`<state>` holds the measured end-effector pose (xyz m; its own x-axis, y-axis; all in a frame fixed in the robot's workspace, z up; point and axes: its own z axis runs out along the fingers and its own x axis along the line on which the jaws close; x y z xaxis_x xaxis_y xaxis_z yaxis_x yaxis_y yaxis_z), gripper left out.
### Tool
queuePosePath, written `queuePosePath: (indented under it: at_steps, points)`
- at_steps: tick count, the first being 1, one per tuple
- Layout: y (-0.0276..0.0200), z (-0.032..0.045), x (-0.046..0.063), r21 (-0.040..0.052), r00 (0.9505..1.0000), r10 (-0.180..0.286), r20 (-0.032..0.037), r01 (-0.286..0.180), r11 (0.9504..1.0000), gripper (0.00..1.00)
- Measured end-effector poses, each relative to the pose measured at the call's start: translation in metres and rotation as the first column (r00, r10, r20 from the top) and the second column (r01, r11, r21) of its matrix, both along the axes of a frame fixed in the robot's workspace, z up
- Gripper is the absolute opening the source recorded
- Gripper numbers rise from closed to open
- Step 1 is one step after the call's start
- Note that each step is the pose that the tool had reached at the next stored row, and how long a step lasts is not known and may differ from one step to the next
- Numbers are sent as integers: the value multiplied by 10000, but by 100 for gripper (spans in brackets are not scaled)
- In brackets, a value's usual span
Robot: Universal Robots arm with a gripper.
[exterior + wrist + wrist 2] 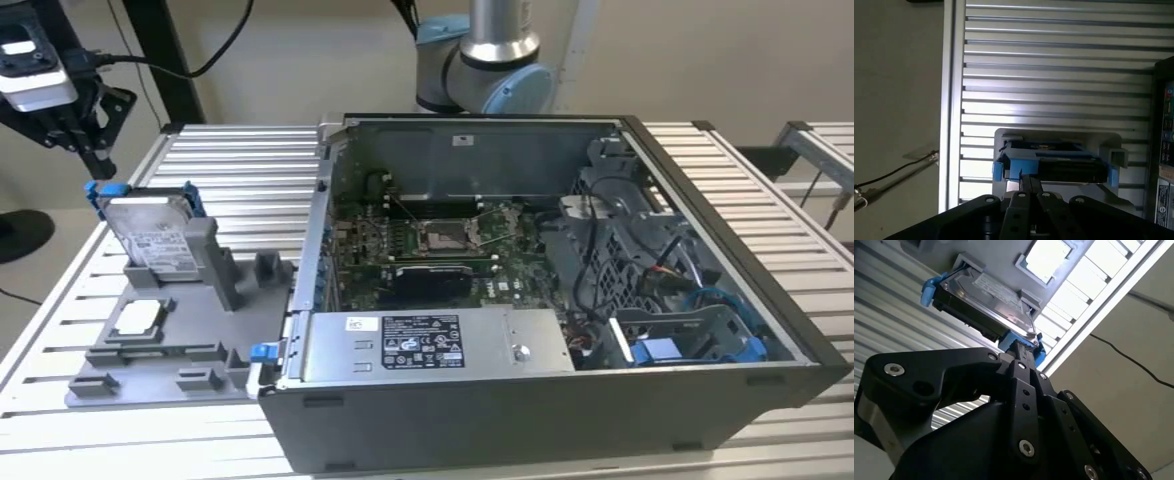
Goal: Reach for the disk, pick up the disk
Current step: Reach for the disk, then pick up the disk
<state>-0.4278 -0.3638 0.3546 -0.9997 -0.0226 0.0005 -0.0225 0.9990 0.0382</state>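
**Gripper closes in on the disk at the table's edge**

We see the disk [154,235] standing upright in a grey holder [200,335] at the exterior view's left, its blue frame [1004,167] facing the gripper [103,165]. The fingers are drawn together with nothing between them, their tips near one end of the frame in both wrist views [1023,347]. The holder sits on a slatted table [227,160], just beside an open computer case [534,410].
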Motion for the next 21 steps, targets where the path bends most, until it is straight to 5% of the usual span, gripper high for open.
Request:
queuePosePath:
  at_steps: [12,17,21]
  points:
    - [0,0,-3,0,10000,67,0,-67,10000,0]
    - [0,-1,-4,-1,9980,639,1,-639,9980,0]
    - [0,0,-4,-3,9907,1361,0,-1361,9907,0]
